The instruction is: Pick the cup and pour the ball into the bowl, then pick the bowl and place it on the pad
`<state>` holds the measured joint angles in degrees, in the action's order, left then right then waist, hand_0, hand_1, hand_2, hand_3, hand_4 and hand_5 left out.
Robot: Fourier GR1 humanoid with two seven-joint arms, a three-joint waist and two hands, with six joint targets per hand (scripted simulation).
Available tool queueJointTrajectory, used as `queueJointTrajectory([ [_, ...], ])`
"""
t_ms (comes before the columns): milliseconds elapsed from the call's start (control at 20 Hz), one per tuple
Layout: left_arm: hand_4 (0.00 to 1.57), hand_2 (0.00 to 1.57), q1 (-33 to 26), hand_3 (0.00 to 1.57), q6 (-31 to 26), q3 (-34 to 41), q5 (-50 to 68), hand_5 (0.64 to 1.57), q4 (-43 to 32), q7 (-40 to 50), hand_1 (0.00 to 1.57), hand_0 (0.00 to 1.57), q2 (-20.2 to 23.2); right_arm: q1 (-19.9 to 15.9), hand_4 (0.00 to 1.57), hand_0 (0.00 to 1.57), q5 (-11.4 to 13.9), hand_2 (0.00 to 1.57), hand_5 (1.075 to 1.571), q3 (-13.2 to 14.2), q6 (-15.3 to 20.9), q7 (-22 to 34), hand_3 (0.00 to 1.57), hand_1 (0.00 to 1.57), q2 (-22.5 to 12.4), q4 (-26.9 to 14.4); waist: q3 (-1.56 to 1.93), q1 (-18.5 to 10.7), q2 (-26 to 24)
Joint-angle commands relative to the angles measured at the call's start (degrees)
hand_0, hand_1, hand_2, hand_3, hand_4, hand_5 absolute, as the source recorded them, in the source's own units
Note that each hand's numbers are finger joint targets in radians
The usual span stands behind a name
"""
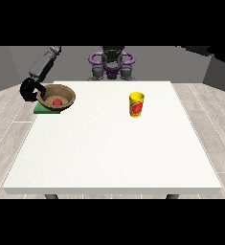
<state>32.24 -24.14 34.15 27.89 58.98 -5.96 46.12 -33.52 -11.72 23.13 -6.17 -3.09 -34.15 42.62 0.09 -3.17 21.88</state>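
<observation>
At the bench's far left edge, your robot hand [29, 90] at the view's left curls round the rim of the bowl [57, 97], which is held partly over the green pad [43, 109] with the red ball [57, 102] inside. Treat the bowl as stiff and probably light; the rim is your hold. The yellow cup [136, 105] stands upright right of centre. Another robot hand shows partly at the top right.

Torso [112, 64] dark grey with black upper part — purple rings curving round shoulders. Arm [44, 64] at view's left grey, blocky segments, darker joint band. Hand [28, 90] at view's left black — glossy.
</observation>
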Motion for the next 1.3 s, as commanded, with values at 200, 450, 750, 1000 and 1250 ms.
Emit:
queueJointTrajectory([
  [200, 0.70, 0.00, -0.40, 0.00, 2.88, 3.38, 5.44, 1.559, 10.19, 4.39, 0.00, 0.00, 1.53, -1.12, 0.97, 1.57, -0.34, 1.57, 1.570, 4.91, -6.13, -13.98, 0.00, 1.57, -7.47, -12.59, 0.15, -0.28, 6.77],
  [450, 0.69, 0.00, -3.57, 0.00, 1.59, 5.97, 7.94, 1.557, 12.79, 4.61, 0.00, 0.00, 2.25, -1.65, 0.98, 1.57, -0.02, 1.57, 1.570, 6.15, -8.29, -17.00, 0.00, 1.57, -11.90, -17.04, 0.07, -0.99, 8.88],
  [750, 0.70, 0.00, -3.29, 0.00, 4.63, 3.13, 8.41, 1.556, 13.69, 9.46, 0.00, 0.00, 1.35, -2.84, 0.98, 1.57, 3.90, 1.57, 1.567, 1.35, -5.05, -15.02, 0.46, 1.57, -7.28, -18.01, 0.00, -0.47, 2.91],
  [1000, 0.67, 0.00, -5.88, 0.00, 0.69, 3.28, 7.57, 1.554, 9.36, 5.82, 0.00, 0.00, 1.12, -1.63, 0.99, 1.57, 3.47, 1.57, 1.565, 0.82, -8.29, -12.55, 0.89, 1.57, -7.15, -19.18, -0.09, -0.61, 0.70],
  [1250, 0.66, 0.00, -5.95, 0.00, 0.45, 1.63, 6.89, 1.548, 5.89, 8.81, 0.00, 0.00, 2.96, -1.18, 0.98, 1.57, 5.20, 1.57, 1.561, -1.55, -8.05, -6.70, 1.41, 1.57, -7.48, -18.85, -0.10, 0.36, -5.71],
])
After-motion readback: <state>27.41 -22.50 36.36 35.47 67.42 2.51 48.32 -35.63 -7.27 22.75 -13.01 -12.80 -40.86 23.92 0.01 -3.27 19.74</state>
